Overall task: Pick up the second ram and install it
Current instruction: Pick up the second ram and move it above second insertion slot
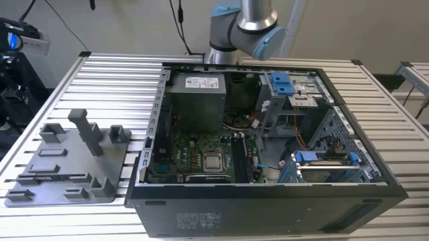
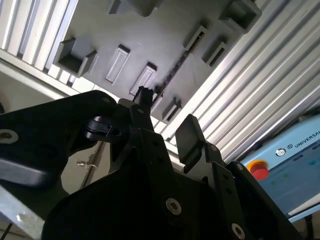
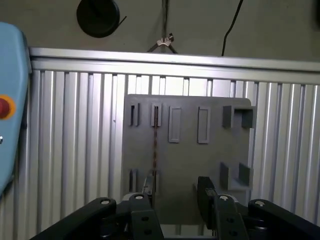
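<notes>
Gripper [image 3: 175, 197] empty, jaws apart, above grey tray [image 3: 190, 160]. Second ram [image 3: 155, 142] on edge there: probably light, stiff, fragile; pinch flat faces.

The table [image 1: 100, 85] is made of long aluminium slats with dark grooves between them. Behind it stands a plain, pale wall [image 1: 134, 25], evenly lit, and thin black cables [image 1: 180, 20] hang down in front of it. At the exterior view's right edge, a second slatted surface [image 1: 415, 75] stands near the table. In the first wrist view, a round black object [image 3: 98, 15] sits on the floor beyond the table's edge.
</notes>
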### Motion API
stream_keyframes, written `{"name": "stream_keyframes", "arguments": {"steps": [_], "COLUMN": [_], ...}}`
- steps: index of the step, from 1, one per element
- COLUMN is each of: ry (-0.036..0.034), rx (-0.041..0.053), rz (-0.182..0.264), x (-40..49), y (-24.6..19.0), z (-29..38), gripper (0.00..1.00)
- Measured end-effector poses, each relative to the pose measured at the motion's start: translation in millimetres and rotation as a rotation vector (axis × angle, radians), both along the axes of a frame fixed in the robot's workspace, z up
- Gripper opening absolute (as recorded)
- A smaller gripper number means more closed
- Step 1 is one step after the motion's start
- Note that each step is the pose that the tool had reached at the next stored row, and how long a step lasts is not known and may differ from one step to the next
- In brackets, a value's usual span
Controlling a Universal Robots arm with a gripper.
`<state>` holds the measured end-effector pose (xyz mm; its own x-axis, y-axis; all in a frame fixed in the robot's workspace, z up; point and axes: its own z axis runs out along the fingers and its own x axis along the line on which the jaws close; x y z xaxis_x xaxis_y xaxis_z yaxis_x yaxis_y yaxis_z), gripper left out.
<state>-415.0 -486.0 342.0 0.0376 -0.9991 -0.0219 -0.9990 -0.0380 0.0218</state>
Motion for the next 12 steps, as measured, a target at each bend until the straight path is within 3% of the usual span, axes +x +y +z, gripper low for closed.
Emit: {"name": "stream_keyframes", "arguments": {"steps": [5, 12], "ry": [-0.0141, -0.0133], "rx": [-0.0001, 0.0003], "rz": [0.020, 0.021], "x": [-3.3, -6.3], "y": [1.2, 2.3], "z": [-8.1, -16.8], "gripper": [0.47, 0.47]}}
